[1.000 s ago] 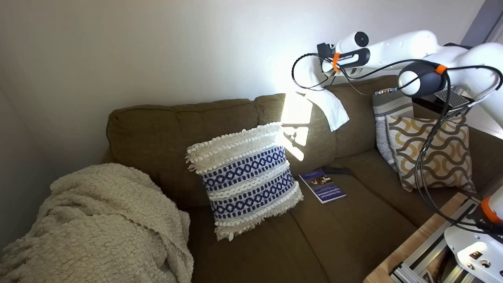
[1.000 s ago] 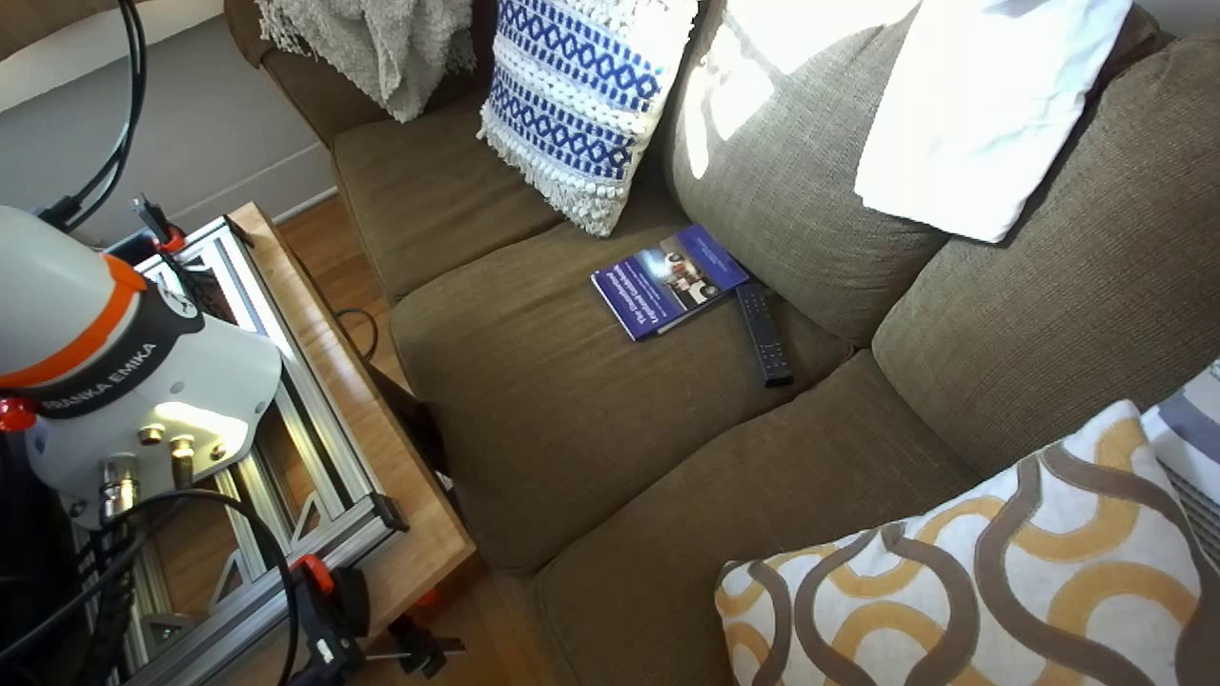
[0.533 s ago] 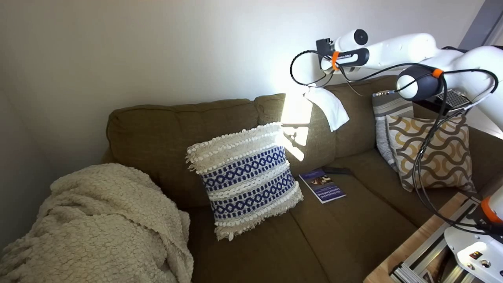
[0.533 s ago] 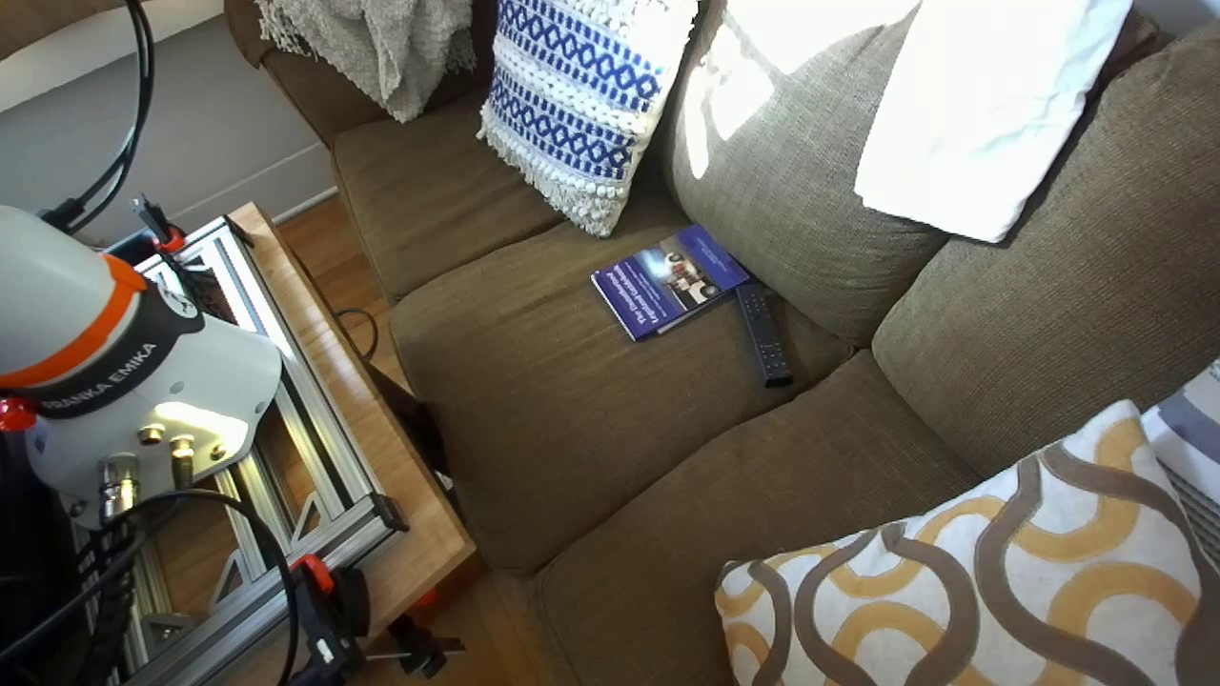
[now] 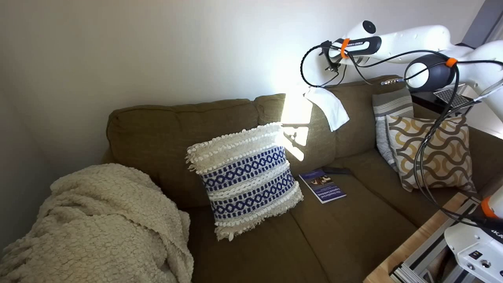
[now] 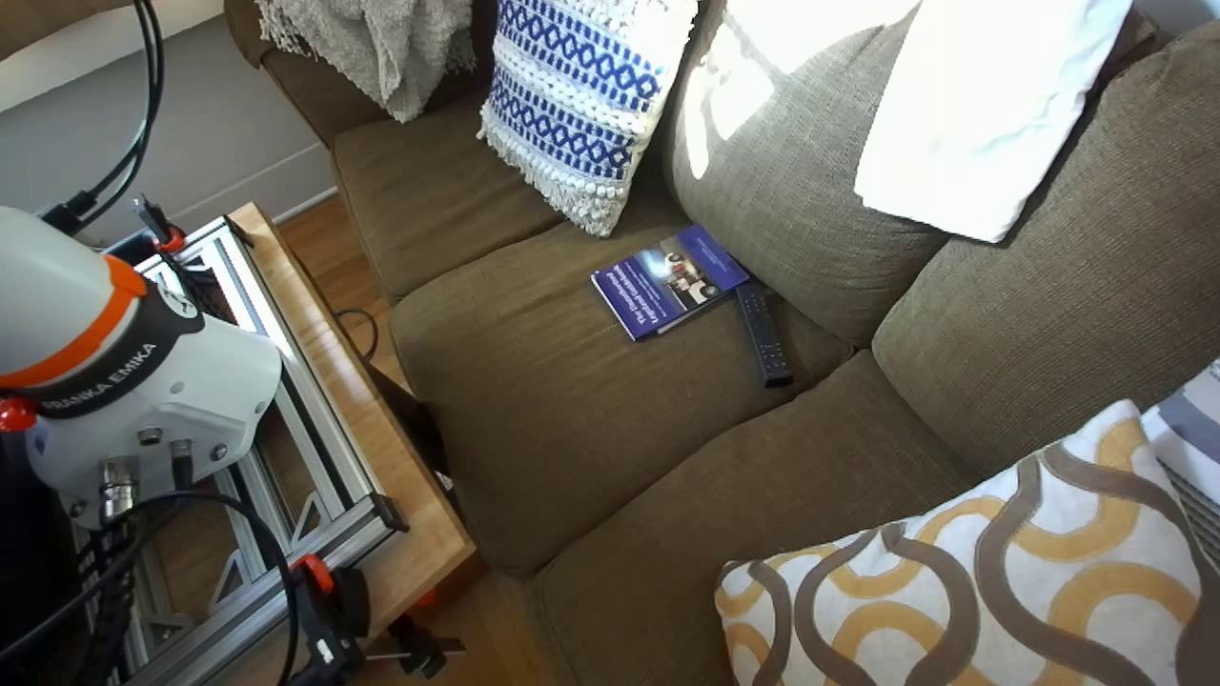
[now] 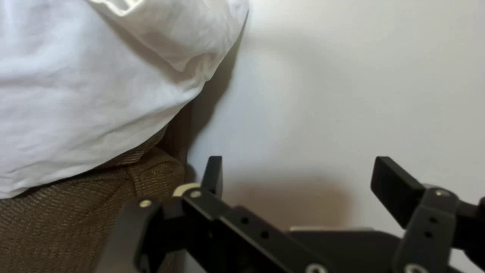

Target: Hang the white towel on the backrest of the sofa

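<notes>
The fingers (image 7: 394,189) stand wide apart with nothing between them, and the towel (image 6: 986,119) hangs over the top and front of the sofa backrest (image 5: 220,119), where the weight in front could drag it down onto the seat (image 6: 572,391) if too little reaches behind, which I cannot see.

In an exterior view, glare burns out part of the backrest (image 5: 220,118) just beside the towel (image 5: 329,107), the wall (image 5: 196,51) is bright above it and dim well apart, and soft shadow borders it in the wrist view.
</notes>
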